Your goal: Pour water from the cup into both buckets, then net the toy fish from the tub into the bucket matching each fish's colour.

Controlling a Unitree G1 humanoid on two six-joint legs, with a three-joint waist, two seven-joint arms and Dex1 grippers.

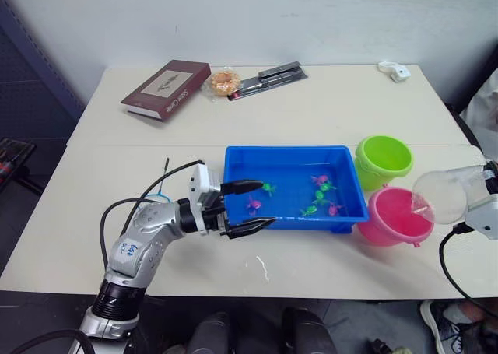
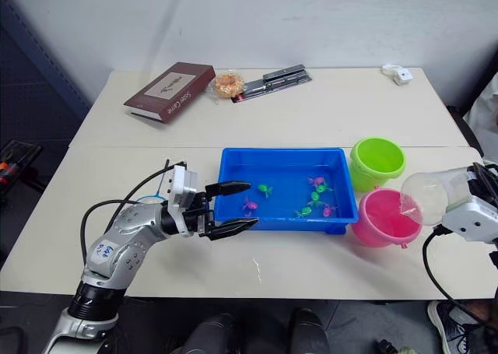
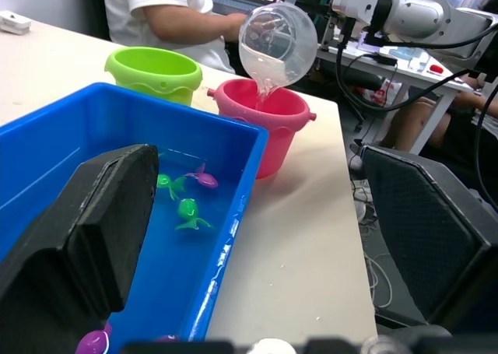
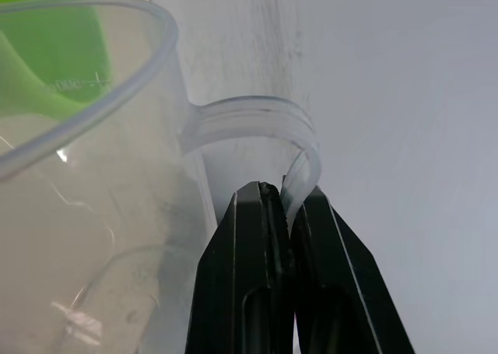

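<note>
The right gripper (image 4: pixel 284 214) pinches the cup (image 1: pixel 450 194) handle over 1 pink bucket (image 1: pixel 393 216); the left gripper (image 1: pixel 253 207) is open, empty, beside the tub (image 1: pixel 292 158) with 7 toy fish (image 1: pixel 319 195).

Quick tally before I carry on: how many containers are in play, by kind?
Buckets: 2, the green bucket and the pink bucket
Cup: 1
Tub: 1
Total: 4

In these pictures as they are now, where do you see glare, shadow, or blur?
Left eye view: the table is evenly lit, with a soft shadow under the tub at its near edge. Left wrist view: the near black fingers are blurred; the cup is sharp. Right wrist view: the cup's wall shows pale glare streaks and the green bucket behind it is distorted.
</note>
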